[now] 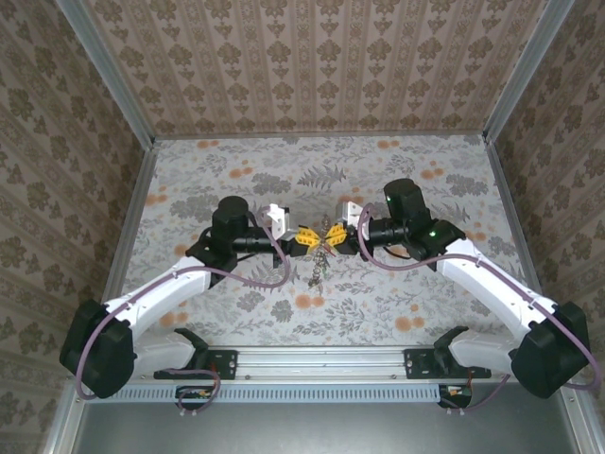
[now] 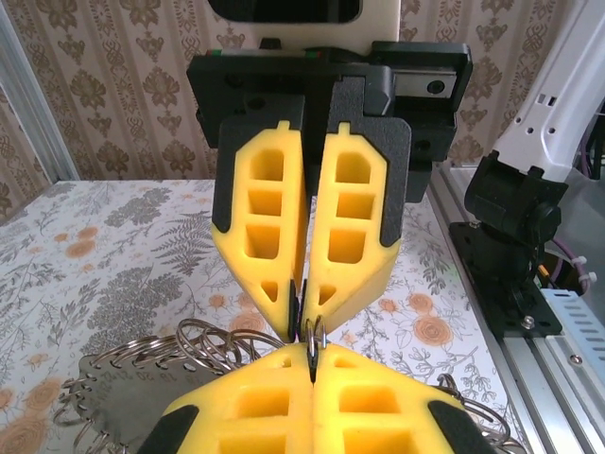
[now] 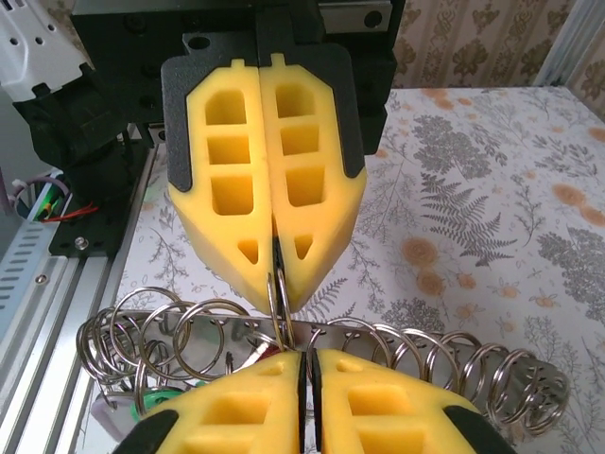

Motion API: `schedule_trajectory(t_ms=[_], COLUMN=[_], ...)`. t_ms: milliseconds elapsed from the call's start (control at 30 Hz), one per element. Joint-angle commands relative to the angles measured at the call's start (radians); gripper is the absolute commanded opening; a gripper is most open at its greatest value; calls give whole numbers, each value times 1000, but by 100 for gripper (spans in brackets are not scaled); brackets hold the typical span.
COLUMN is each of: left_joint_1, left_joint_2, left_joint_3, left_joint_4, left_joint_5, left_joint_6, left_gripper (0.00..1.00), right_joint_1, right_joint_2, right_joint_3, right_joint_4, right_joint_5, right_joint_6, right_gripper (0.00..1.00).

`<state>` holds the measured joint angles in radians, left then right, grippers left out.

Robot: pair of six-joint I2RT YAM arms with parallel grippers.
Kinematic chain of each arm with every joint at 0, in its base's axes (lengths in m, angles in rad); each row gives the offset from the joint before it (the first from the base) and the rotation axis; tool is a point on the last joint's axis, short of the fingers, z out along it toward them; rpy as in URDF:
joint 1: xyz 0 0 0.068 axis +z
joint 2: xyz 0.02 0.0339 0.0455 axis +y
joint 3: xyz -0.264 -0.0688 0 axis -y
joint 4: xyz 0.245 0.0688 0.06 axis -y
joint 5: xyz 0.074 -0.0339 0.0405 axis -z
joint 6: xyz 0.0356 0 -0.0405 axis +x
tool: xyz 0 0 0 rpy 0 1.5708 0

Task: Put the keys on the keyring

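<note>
Centre of top view: left gripper (image 1: pixel 307 239) and right gripper (image 1: pixel 334 238) met tip to tip above the floral table (image 1: pixel 236 170). The right had its fingers slightly open; the left had its fingers pressed together, apparently pinching a keyring (image 3: pixel 278 301), which stood upright between them. Below hung a metal strip (image 2: pixel 123 402) carrying a row of spare rings (image 3: pixel 473 374). Lower left of right wrist view: green key (image 3: pixel 151 405), mostly hidden.

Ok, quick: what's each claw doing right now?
Left claw: closed, pinching a thin metal keyring.
Right claw: slightly open, at what looks like the same keyring.
</note>
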<state>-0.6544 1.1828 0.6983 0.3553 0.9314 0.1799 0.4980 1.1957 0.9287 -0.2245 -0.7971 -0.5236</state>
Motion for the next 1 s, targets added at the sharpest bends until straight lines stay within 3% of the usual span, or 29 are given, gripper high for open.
schedule_trajectory(t_ms=[0, 133, 233, 533, 767, 967], left_joint_1=[0, -7, -13, -27, -37, -41], left_joint_2=[-8, -6, 7, 5, -15, -22], left_joint_3=[-6, -53, -80, -85, -108, -91], left_joint_4=[111, 246, 317, 319, 367, 299], left_joint_5=[38, -28, -55, -80, -129, -102], left_joint_6=[-43, -108, -150, -164, -178, -130], left_gripper=[0, 0, 0, 0, 0, 0], right_joint_1=[11, 26, 31, 19, -7, -13], right_joint_2=[23, 36, 35, -23, -113, -149], right_joint_3=[-6, -21, -39, -85, -214, -233], right_joint_4=[32, 56, 93, 113, 308, 338], right_joint_5=[-43, -16, -25, -13, 14, 39], right_joint_6=[17, 19, 39, 43, 130, 131], right_gripper=[10, 8, 14, 20, 24, 31])
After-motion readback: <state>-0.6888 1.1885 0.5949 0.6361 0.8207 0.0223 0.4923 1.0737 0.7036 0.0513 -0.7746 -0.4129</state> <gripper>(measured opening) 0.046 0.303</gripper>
